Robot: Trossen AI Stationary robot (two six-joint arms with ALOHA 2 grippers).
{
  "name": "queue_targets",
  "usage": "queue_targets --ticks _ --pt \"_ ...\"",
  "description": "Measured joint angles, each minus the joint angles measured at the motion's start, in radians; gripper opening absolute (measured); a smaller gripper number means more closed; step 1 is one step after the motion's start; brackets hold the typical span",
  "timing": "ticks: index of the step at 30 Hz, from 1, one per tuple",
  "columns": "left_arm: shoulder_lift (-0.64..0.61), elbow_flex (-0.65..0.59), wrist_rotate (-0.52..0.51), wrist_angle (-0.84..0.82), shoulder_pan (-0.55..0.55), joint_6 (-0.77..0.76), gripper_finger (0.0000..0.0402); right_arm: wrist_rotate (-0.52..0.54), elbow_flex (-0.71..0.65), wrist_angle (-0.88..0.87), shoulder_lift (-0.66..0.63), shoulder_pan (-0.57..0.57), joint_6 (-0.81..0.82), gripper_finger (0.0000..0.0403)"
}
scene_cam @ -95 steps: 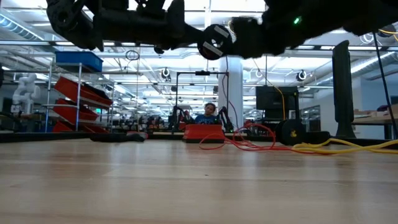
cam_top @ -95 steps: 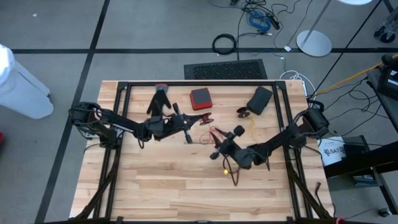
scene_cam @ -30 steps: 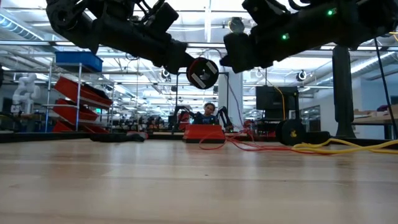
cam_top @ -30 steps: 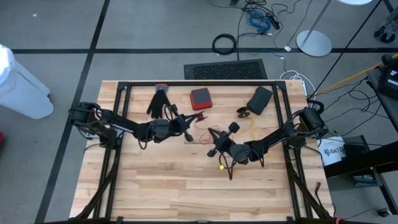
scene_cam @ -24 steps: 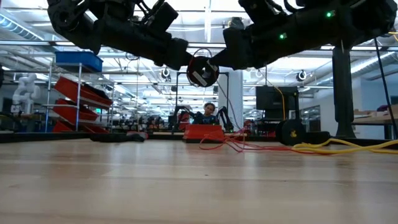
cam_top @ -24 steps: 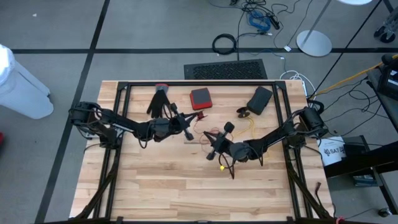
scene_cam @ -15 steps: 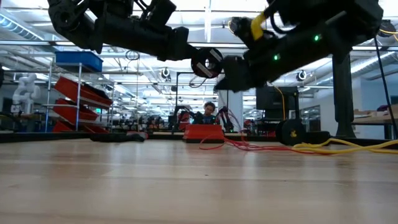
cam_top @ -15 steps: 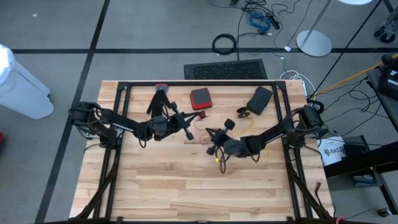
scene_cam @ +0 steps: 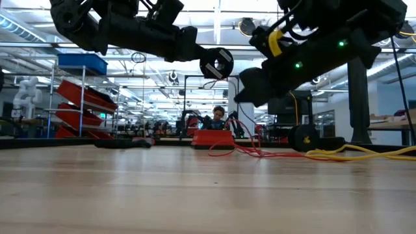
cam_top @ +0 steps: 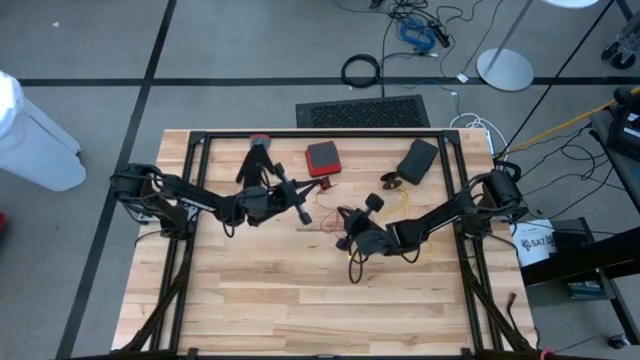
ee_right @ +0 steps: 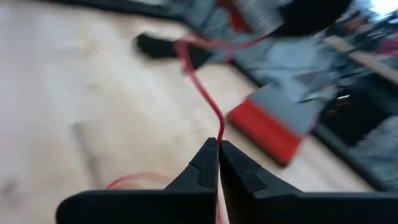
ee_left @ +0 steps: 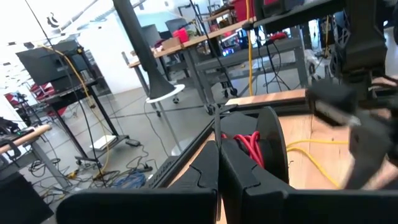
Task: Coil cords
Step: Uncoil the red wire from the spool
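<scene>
I hold the red cord [ee_right: 200,93] pinched in both closed grippers, left gripper [cam_top: 301,214] and right gripper [cam_top: 344,240] raised mid-table, while the yellow cord [scene_cam: 364,154] sprawls uncoiled at right: coiling barely begun.

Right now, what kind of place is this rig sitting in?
Likely a robotics lab or open workshop: red bins on shelving, workbenches with other arms behind a seated person, loose floor cables, wooden table.
</scene>
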Motion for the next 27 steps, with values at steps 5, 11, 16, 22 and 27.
queue_targets --ticks 5,11,16,22,27 --pt "-0.012 0.001 -0.001 0.017 -0.002 0.029 0.0 -0.15 0.0 -0.131 -0.019 -0.002 0.1 0.0012" --pt "-0.018 0.001 -0.002 0.024 -0.005 0.044 0.0 -0.159 0.0 -0.162 -0.022 0.047 0.144 0.0043" --pt "-0.018 0.001 0.003 0.037 -0.005 0.044 0.0 -0.149 0.0 -0.143 -0.051 0.085 0.144 0.0089" --pt "-0.018 0.001 0.039 0.045 -0.006 0.043 0.0 0.049 0.0 -0.076 -0.123 0.139 0.052 0.013" --pt "-0.018 0.001 0.074 0.1 -0.008 0.043 0.0 0.097 0.0 -0.075 -0.153 0.11 -0.014 0.0136"
